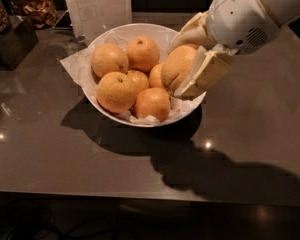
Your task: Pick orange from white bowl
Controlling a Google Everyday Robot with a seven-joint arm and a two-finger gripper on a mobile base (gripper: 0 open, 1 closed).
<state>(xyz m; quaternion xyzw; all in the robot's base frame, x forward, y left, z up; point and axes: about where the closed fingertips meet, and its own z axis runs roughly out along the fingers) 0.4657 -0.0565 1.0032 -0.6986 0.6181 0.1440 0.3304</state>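
A wide white bowl (115, 114) lined with crinkled white paper stands on the dark counter and holds several oranges. My gripper (182, 66) reaches in from the upper right and is shut on the largest orange (176, 66), pale and slightly oblong, with one cream finger (205, 71) below it and the other above. The orange is lifted above the bowl's right side, over the other oranges. A smaller orange (156, 75) shows partly behind it.
A white sign card (100, 6) stands behind the bowl. A dark box (12, 41) and containers of dried snacks (32, 6) sit at the back left. The counter's front edge runs along the bottom.
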